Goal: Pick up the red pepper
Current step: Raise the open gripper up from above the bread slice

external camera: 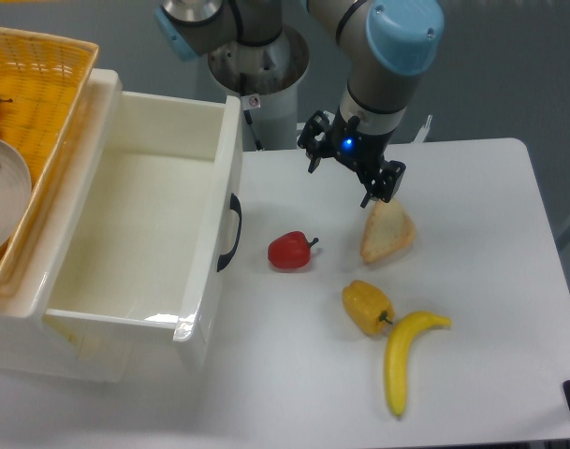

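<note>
banana (pixel 404 355) nearest; red pepper (pixel 289 251) lies free; end effector (pixel 351 168) above, empty, jaw gap unclear; no legible text.

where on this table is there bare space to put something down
Bare tabletop lies right of the sandwich and banana, and in front between the white bin and banana. It is crowded mid-table, around the red pepper, yellow pepper and the gripper.
</note>
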